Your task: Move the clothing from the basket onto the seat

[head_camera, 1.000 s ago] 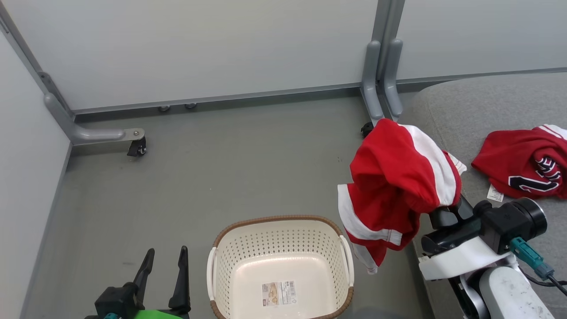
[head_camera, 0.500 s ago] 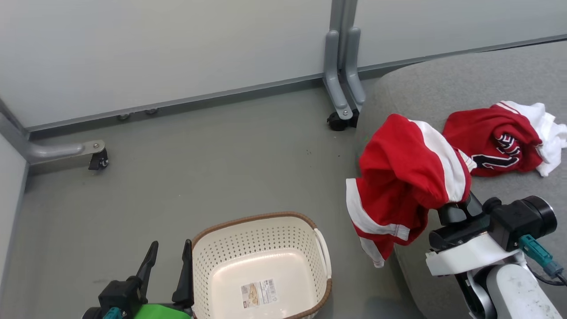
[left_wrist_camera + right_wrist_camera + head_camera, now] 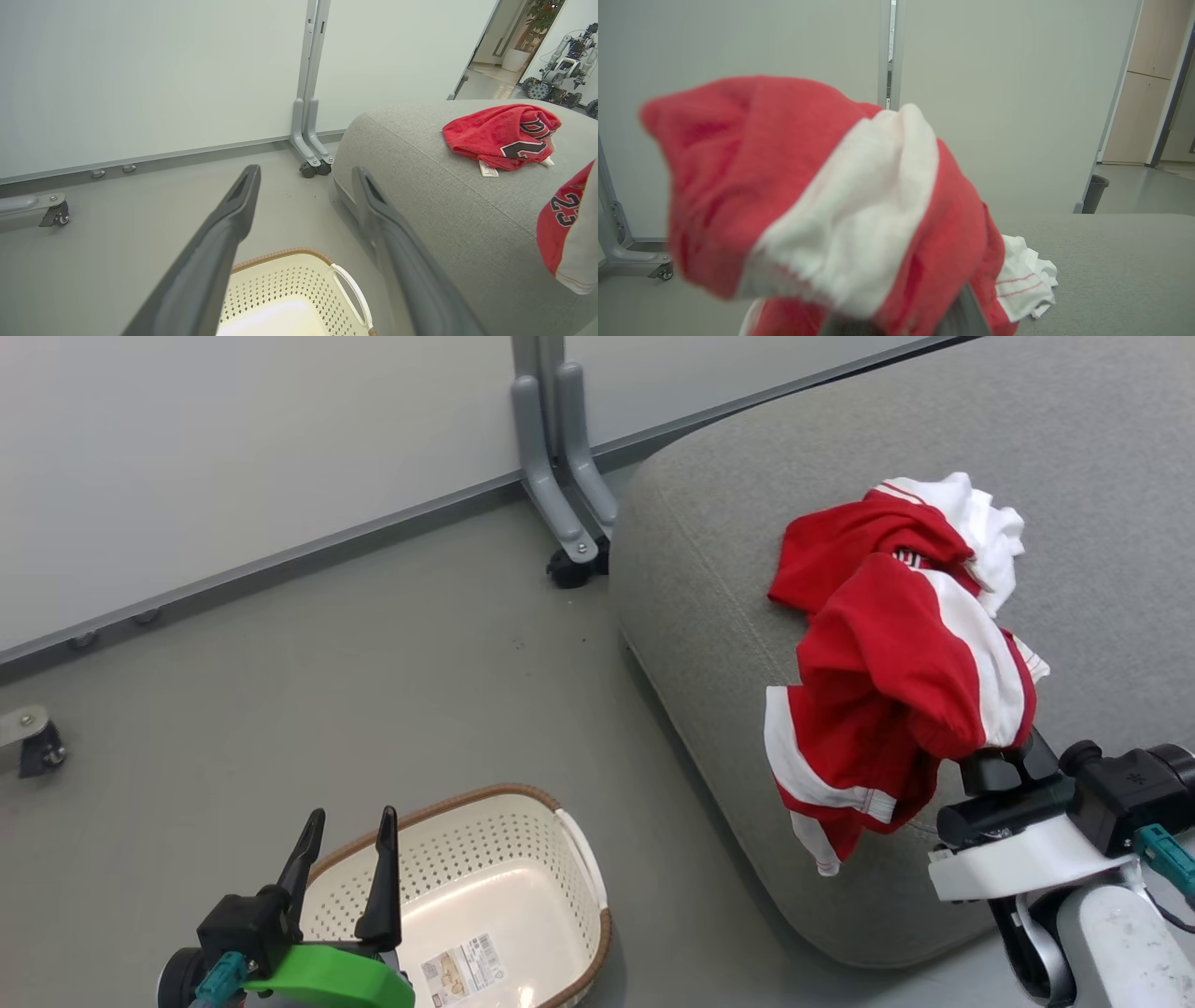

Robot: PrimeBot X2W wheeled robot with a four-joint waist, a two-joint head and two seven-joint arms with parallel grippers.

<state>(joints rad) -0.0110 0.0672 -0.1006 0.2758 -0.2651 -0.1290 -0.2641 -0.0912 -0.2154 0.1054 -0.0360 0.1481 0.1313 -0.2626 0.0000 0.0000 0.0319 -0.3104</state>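
Hidden: our right gripper (image 3: 1004, 767) has its fingertips buried in a red-and-white garment (image 3: 896, 700), clamped on it over the seat (image 3: 709, 579) edge | second garment (image 3: 840, 537) lies on the seat behind, partly covered | our left gripper (image 3: 351, 833), jaws wide apart and holding nothing, is above the basket (image 3: 448, 801), which is cut off below, left of the seat | open floor (image 3: 373, 663) beyond the seat's left edge

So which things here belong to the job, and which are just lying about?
Job: lifted red garment; lettered red garment, lying on the grey seat; basket.
Lying about: partition feet; wheeled robot beyond the doorway; dark bin.
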